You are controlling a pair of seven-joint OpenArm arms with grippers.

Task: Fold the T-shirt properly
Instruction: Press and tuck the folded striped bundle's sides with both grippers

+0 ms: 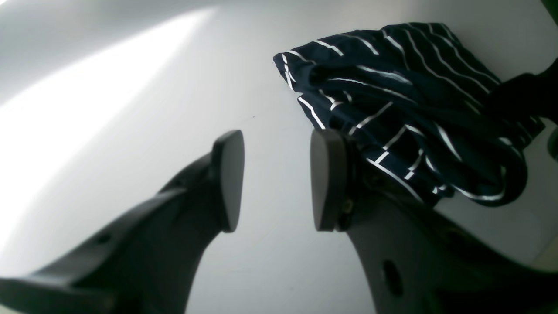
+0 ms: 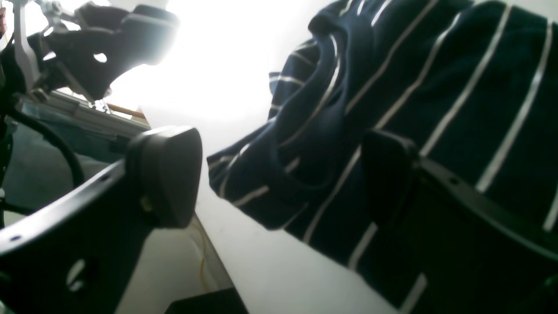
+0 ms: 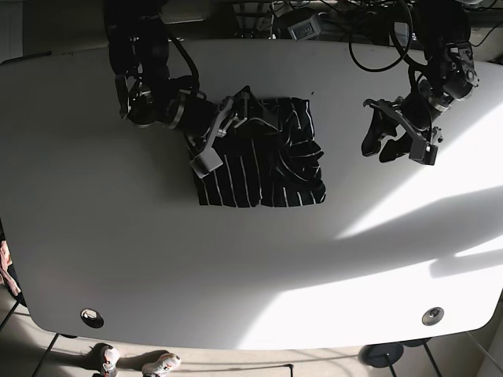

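Observation:
The T-shirt (image 3: 267, 161) is navy with thin white stripes and lies bunched in a rough square at the table's middle. My right gripper (image 3: 223, 135) is open over the shirt. In the right wrist view the gripper (image 2: 279, 179) has its jaws wide apart, with a rumpled fold of the shirt (image 2: 392, 87) lying between and under them. My left gripper (image 3: 383, 144) is open and empty, hovering right of the shirt and apart from it. In the left wrist view the gripper (image 1: 277, 181) is over bare table, with the shirt (image 1: 405, 109) beyond its right finger.
The white table (image 3: 157, 259) has rounded edges and two round fittings near its front edge (image 3: 92, 317) (image 3: 431, 316). Cables (image 3: 369, 31) hang behind the back edge. A person's shoes (image 3: 161, 364) show on the floor below the front left edge.

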